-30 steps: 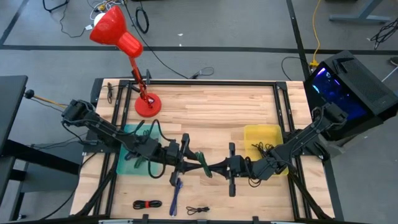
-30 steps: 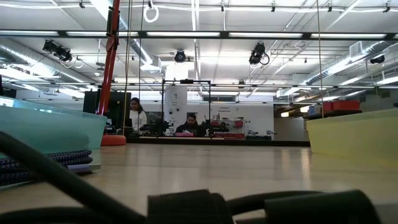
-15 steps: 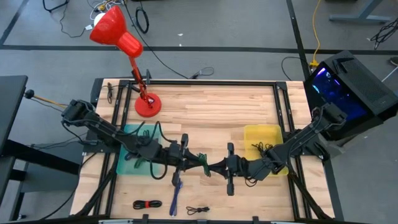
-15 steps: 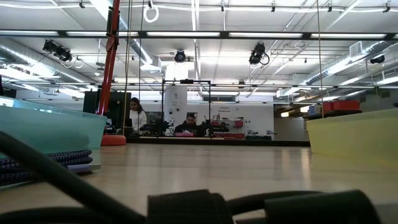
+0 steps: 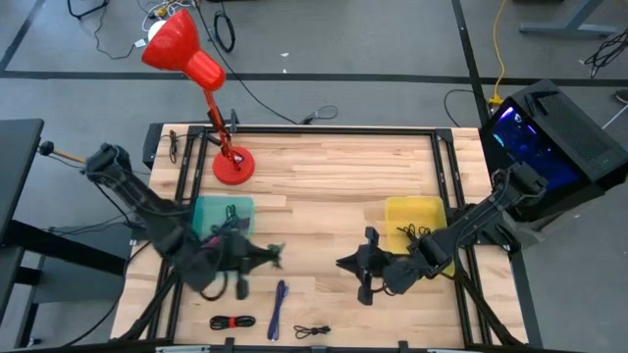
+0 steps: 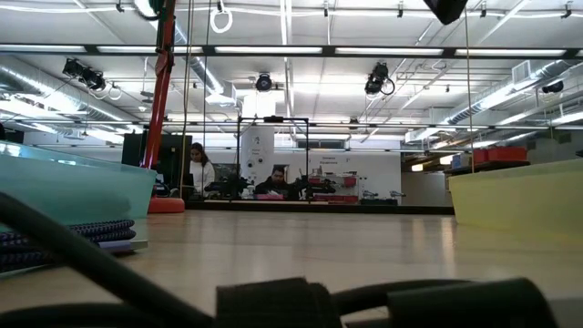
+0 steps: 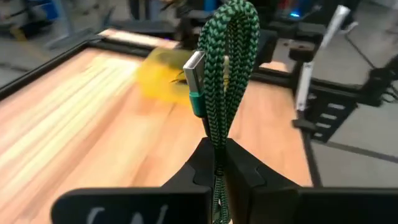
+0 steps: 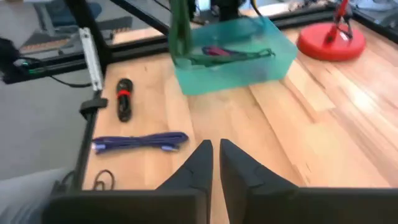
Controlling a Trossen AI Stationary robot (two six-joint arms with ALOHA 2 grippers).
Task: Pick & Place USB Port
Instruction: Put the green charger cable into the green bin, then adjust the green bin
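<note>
A green braided USB cable (image 7: 227, 68), folded into a bundle with a silver plug (image 7: 194, 64), is in my left gripper (image 7: 218, 163), which is shut on it. In the high view that gripper (image 5: 273, 254) hovers just right of the teal bin (image 5: 222, 210), over the table's near half. My right gripper (image 5: 345, 263) is shut, holds nothing and points left at mid-table, a short way from the cable (image 5: 278, 250). In the right wrist view the cable (image 8: 180, 31) hangs beyond the right gripper (image 8: 216, 163), near the teal bin (image 8: 233, 53). My left gripper pinches the green cable bundle between its two fingers (image 7: 200, 168), at the bundle's lower part (image 7: 217, 140). Several strands run through the pinch. The looped end and the plug stand out beyond the fingertips, and the bundle is lifted clear of the table.
A yellow bin (image 5: 412, 222) sits near the right edge. A purple cable (image 5: 279, 308), a red-and-black cable (image 5: 233, 322) and a thin black cable (image 5: 312, 331) lie along the near edge. A red lamp's base (image 5: 234, 167) stands far left. Bare wood lies in the middle.
My left arm has pulled back toward the table's left, carrying the green cable away from the right gripper, which it met at mid-table a second ago. The right gripper has stayed almost where it was, now apart from the cable.
</note>
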